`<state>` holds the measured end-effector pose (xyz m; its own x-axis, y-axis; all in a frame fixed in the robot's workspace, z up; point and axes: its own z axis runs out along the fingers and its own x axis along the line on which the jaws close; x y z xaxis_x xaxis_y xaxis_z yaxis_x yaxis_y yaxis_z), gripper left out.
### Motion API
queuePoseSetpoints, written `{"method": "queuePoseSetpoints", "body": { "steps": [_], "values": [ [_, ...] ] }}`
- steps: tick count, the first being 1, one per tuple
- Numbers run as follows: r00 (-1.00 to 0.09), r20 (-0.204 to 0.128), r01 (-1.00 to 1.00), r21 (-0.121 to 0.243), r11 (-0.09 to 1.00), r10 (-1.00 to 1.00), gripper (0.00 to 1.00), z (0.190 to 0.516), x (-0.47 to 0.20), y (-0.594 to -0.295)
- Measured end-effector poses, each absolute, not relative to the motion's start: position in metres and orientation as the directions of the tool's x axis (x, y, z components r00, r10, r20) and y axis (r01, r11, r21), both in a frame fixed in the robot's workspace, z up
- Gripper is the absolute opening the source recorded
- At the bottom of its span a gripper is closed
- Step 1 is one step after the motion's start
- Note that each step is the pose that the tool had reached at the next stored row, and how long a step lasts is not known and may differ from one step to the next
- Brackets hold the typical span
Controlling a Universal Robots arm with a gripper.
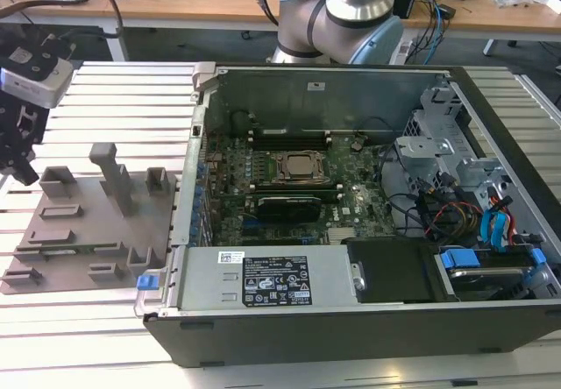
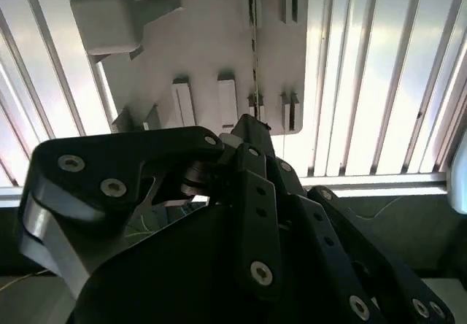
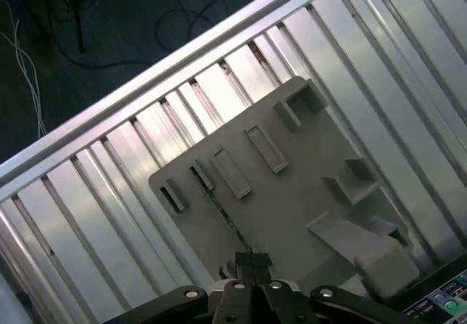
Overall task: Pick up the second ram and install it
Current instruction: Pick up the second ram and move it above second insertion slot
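- The ram stick (image 2: 254, 54) is seen as a thin dark line, stood on its edge in the slots of the grey plate (image 2: 204, 39), close to one side of the plate.
- The gripper (image 2: 248, 130) is seen up in the air above the plate, clear of the stick, with its fingers pressed together. The stick is not pinched.
- In the exterior view, the plate is laid on the ribbed metal table (image 1: 114, 82), at the exterior view's left.
- The open computer box (image 1: 351, 341) is set just beside the plate, at the exterior view's right.
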<state>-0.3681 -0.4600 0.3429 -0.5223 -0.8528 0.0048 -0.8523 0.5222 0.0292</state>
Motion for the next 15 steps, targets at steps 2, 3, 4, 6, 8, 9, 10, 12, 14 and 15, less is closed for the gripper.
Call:
{"method": "queuePoseSetpoints", "body": {
  "steps": [2, 3, 4, 6, 8, 9, 10, 12, 14, 15],
  "values": [
    [-0.482, 0.005, -0.876, 0.029, 0.482, -0.876, 0.1, 0.3428, -0.3682, -0.46],
    [-0.456, 0.005, -0.889, 0.029, 0.456, -0.89, 0.1, 0.3428, -0.3682, -0.46],
    [-0.433, 0.005, -0.901, 0.029, 0.433, -0.901, 0.1, 0.3428, -0.3681, -0.46],
    [-0.366, 0.005, -0.93, 0.029, 0.366, -0.931, 0.1, 0.3428, -0.3682, -0.46],
    [-0.315, 0.005, -0.949, 0.029, 0.315, -0.949, 0.1, 0.3429, -0.3681, -0.46],
    [-0.295, 0.005, -0.955, 0.029, 0.295, -0.956, 0.1, 0.3428, -0.3682, -0.46],
    [-0.278, 0.005, -0.96, 0.029, 0.278, -0.961, 0.1, 0.3428, -0.3682, -0.46],
    [-0.207, 0.005, -0.978, 0.029, 0.207, -0.978, 0.1, 0.3428, -0.3682, -0.46],
    [-0.162, 0.005, -0.986, 0.029, 0.162, -0.987, 0.1, 0.3428, -0.3681, -0.46],
    [-0.134, 0.005, -0.991, 0.029, 0.134, -0.991, 0.1, 0.3429, -0.3682, -0.46]
  ]
}}
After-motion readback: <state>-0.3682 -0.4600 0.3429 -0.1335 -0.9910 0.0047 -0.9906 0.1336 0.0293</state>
